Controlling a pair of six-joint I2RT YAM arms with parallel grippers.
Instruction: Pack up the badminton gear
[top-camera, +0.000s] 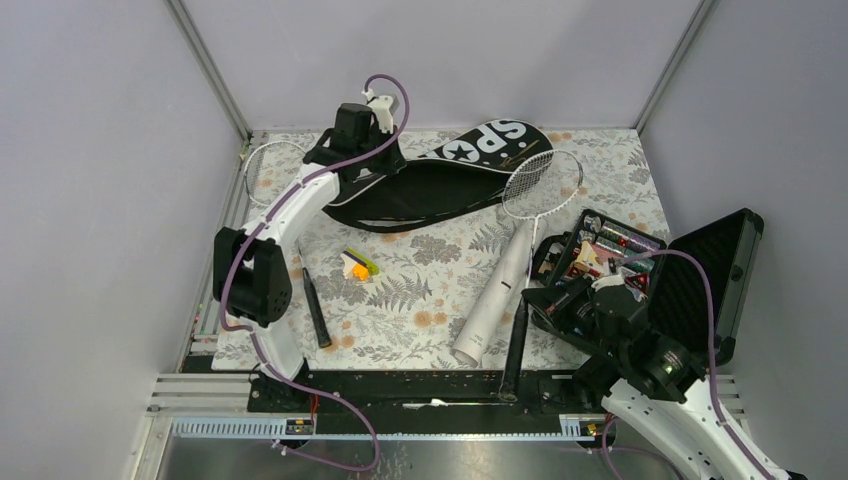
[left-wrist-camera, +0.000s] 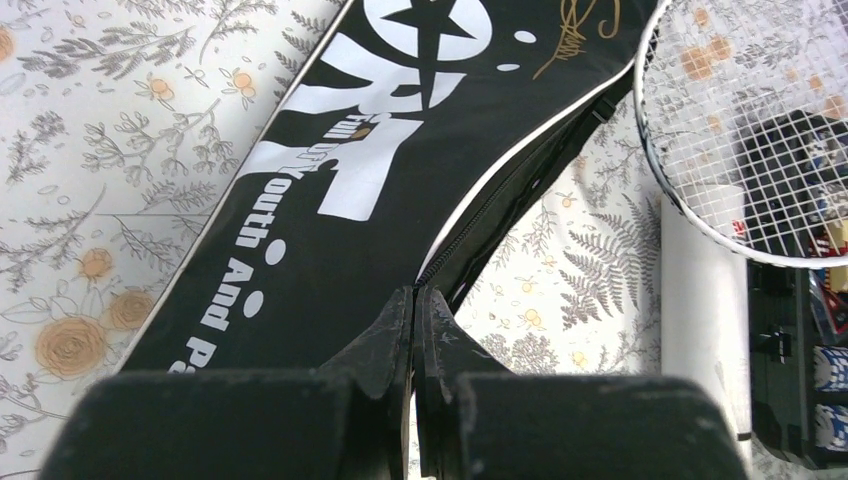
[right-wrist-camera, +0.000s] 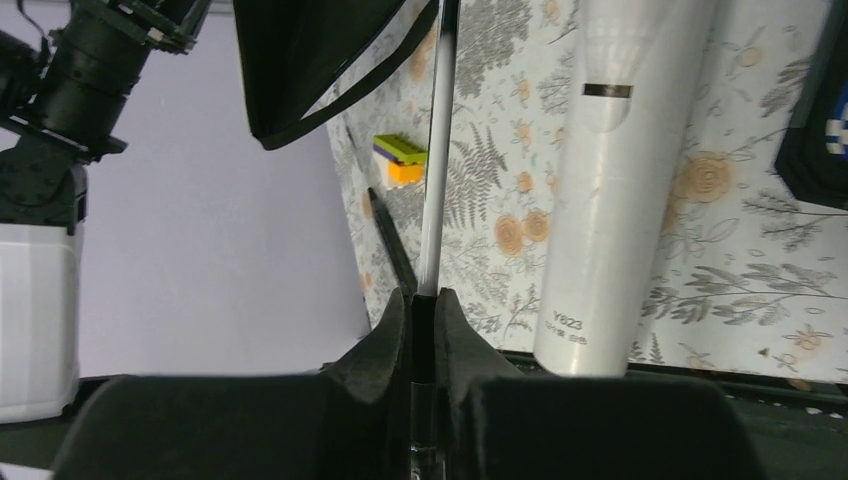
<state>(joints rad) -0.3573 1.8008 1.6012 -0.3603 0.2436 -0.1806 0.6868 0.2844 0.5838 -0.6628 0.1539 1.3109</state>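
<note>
The black "SPORT" bag lies at the back, and also shows in the left wrist view. My left gripper is shut at its narrow end, tips pinched on the zipper line. One white-framed racket is held up in the air with its head near the bag's edge. My right gripper is shut on it where the shaft meets the black handle. The long white tube lies beside it. The second racket lies at the left, its head near the wall. No shuttlecocks show.
An open black hard case of colourful foil-wrapped items stands at the right, close under my right arm. A small yellow, orange and green block lies mid-table. Walls close in on the left, back and right.
</note>
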